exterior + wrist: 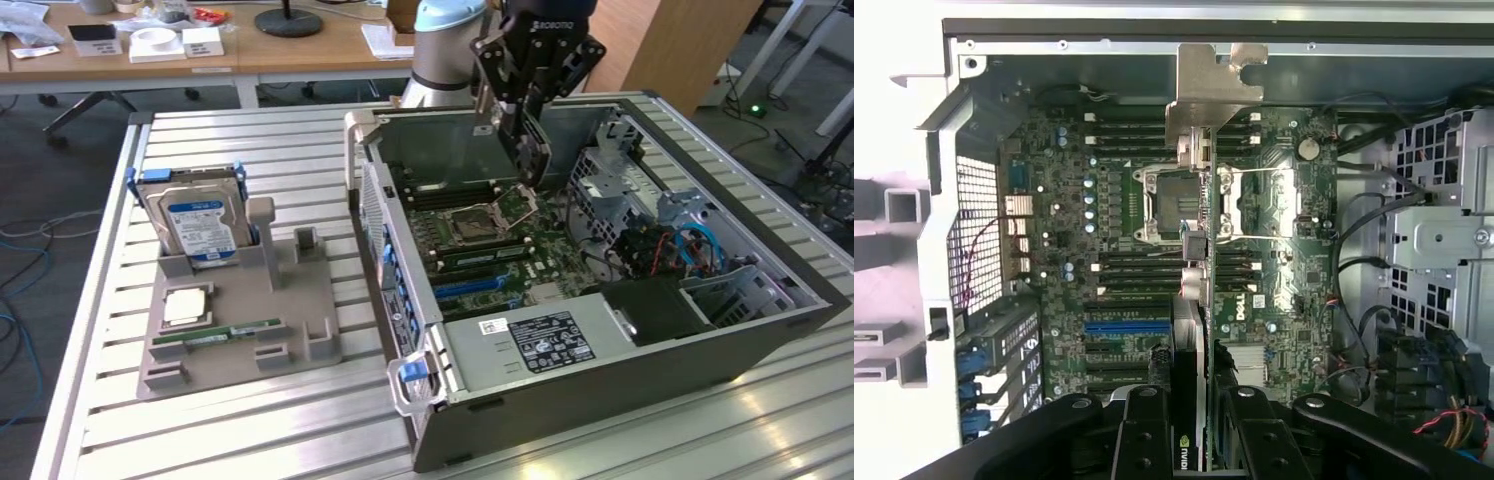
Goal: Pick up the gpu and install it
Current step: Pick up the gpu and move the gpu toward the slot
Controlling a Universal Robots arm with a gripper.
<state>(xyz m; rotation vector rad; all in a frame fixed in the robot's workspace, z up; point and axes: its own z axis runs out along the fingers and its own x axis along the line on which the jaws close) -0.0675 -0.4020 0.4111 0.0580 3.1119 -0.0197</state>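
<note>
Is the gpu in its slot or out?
Out: the gripper holds the gpu edge-down above the motherboard, not in any slot.

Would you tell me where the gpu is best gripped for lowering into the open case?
Grip the gpu by its upper long edge, from above, fingers on both broad faces, as the gripper does now: the thin card hangs on edge, leaving its lower edge free.

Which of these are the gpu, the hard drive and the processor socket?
gpu [1209,95]: wrist view, on its silver end bracket.
hard drive [198,222]: exterior view, on its blue-white label.
processor socket [474,222]: exterior view, on its middle.
</note>
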